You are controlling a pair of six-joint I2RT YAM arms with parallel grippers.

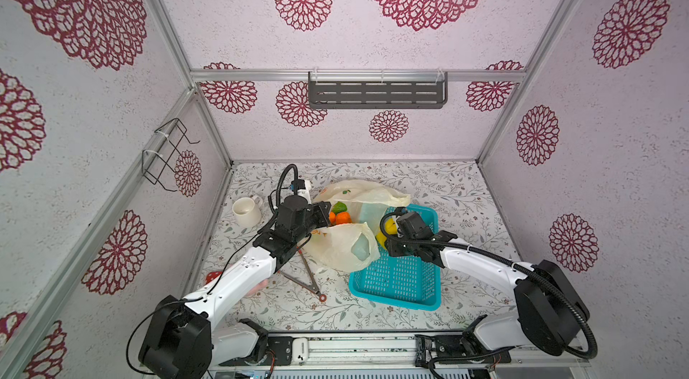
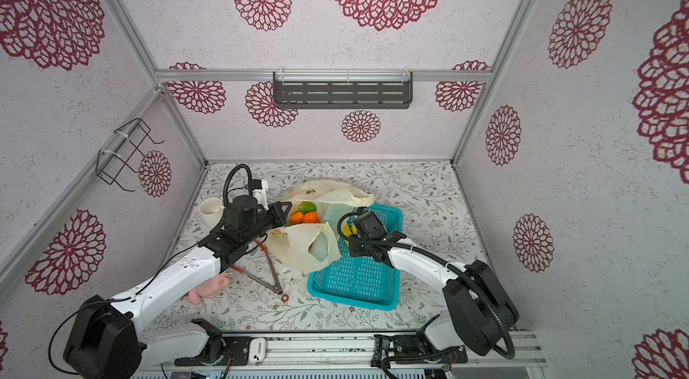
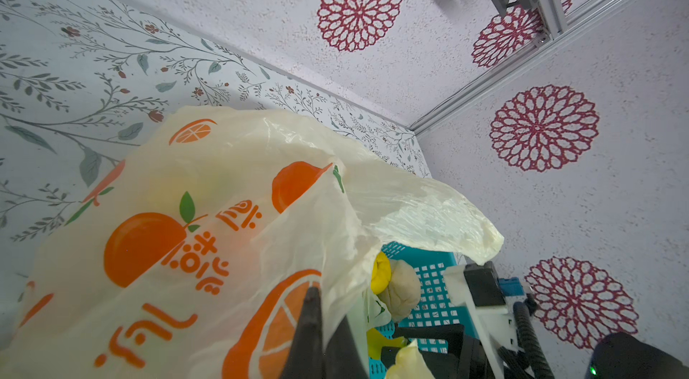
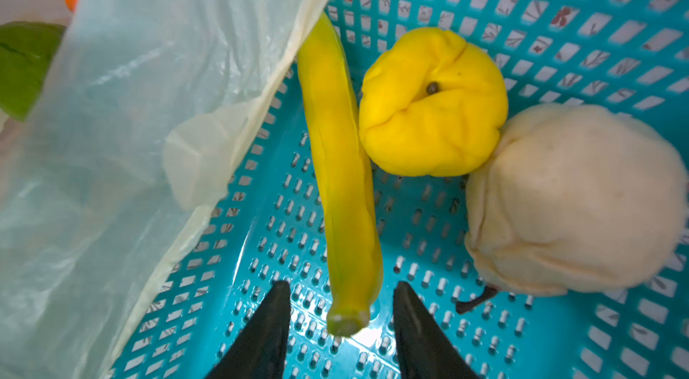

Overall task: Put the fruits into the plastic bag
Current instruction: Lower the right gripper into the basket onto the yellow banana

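Fruits: banana (image 4: 337, 172), yellow round fruit (image 4: 432, 101), whitish lumpy fruit (image 4: 574, 198) lie in turquoise basket (image 1: 395, 280); orange fruits (image 1: 343, 217), green fruit (image 1: 339, 207) sit inside plastic bag (image 1: 343, 246) | plastic bag on desk (image 1: 466, 190), draped over basket's rim | left end effector (image 3: 317, 302) pinched closed on plastic bag film | right end effector (image 4: 342, 285) jaws apart, straddling banana's stem end with a gap each side

Oranges (image 2: 310, 217) in plastic bag (image 2: 294, 246), turquoise basket (image 2: 358, 280)

left jaws clamped, right jaws apart
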